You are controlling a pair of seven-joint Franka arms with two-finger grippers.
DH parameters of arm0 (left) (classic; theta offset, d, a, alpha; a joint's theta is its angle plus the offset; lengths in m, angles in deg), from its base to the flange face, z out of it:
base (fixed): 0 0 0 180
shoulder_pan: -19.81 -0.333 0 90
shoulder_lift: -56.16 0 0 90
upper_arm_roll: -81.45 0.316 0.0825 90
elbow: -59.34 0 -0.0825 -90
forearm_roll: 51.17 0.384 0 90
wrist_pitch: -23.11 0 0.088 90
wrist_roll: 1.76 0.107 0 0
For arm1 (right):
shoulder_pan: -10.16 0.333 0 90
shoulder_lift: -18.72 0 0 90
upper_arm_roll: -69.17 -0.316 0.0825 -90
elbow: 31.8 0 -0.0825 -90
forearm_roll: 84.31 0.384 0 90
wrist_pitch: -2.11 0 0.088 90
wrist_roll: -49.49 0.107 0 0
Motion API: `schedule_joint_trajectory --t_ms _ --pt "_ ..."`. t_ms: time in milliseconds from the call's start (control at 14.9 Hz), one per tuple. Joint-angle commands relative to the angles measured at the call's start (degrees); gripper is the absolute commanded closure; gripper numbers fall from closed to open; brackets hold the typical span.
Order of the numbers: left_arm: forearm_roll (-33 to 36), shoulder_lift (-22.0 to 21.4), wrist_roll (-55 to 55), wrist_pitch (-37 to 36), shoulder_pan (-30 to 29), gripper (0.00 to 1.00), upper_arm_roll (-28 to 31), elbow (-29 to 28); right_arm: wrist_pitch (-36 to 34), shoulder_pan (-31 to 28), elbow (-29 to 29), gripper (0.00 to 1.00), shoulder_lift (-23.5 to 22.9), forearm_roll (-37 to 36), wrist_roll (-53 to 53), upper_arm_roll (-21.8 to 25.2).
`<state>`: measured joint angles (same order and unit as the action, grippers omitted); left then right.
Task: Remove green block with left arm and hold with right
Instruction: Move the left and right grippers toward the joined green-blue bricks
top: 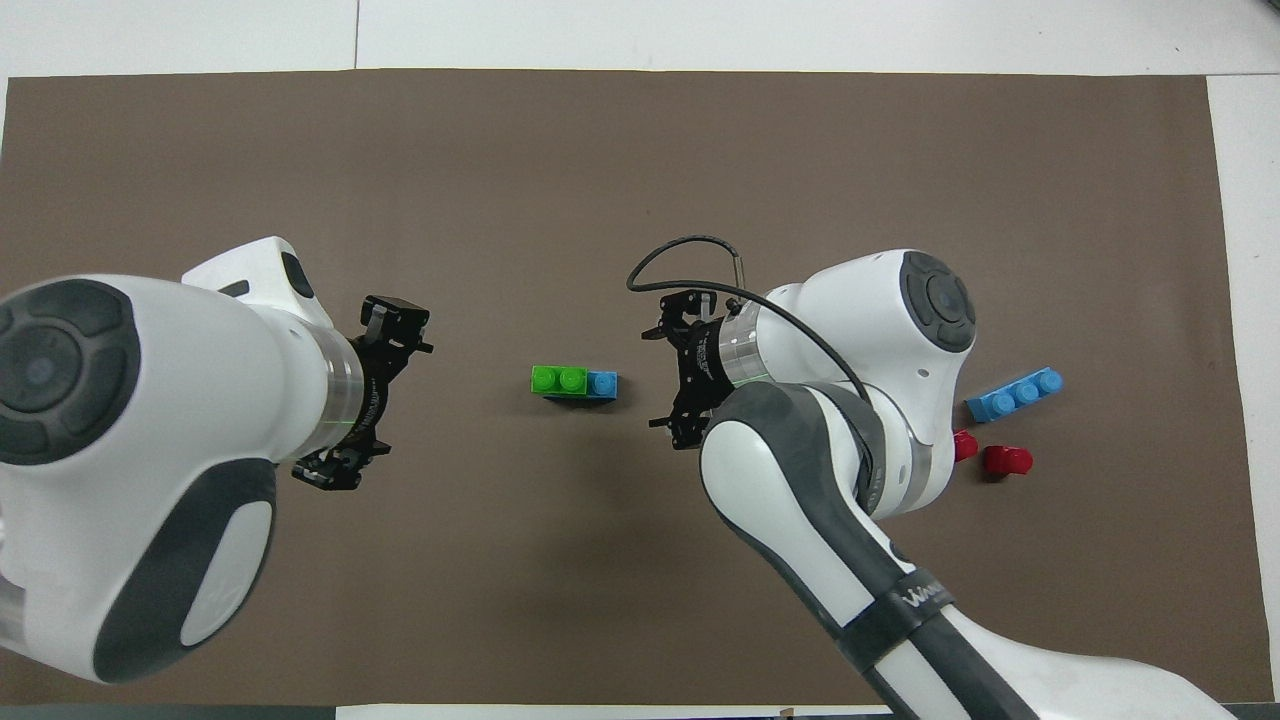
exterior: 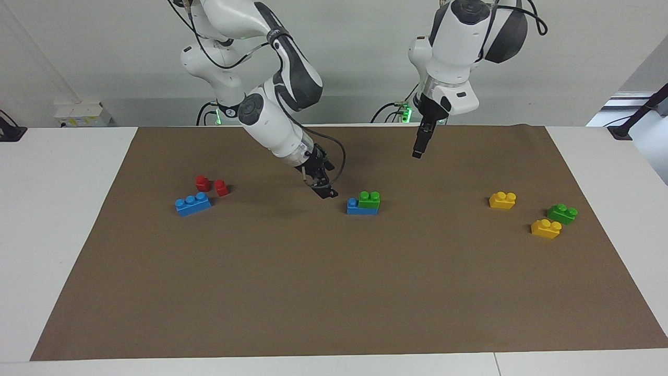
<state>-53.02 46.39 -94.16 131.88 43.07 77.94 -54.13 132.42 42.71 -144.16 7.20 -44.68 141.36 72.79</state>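
Note:
The bright green block with two studs sits on a blue brick in the middle of the brown mat, at the brick's end toward the left arm. My right gripper is well above the mat, just beside the blue brick on the right arm's side and apart from it. My left gripper hangs high over the mat, off to the left arm's side of the stack. In the overhead view both hands show their tips.
A loose blue three-stud brick and two red blocks lie toward the right arm's end. Two yellow bricks and a darker green brick lie toward the left arm's end.

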Motion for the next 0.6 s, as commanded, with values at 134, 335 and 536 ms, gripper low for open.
schedule_joint_trajectory --t_ms 134,335,536 --pt "-0.4 1.8 -19.4 8.4 5.2 0.0 1.0 -3.9 7.0 3.5 -1.3 0.04 -3.9 4.0 0.6 0.2" --pt "0.4 6.4 -25.6 12.0 8.3 0.0 1.0 -4.0 11.1 5.0 -1.9 0.03 -6.0 4.7 0.2 0.2" --pt "1.2 9.5 -28.1 13.7 9.4 0.0 1.0 -4.0 12.8 5.7 -2.0 0.03 -7.2 4.9 0.1 0.2"
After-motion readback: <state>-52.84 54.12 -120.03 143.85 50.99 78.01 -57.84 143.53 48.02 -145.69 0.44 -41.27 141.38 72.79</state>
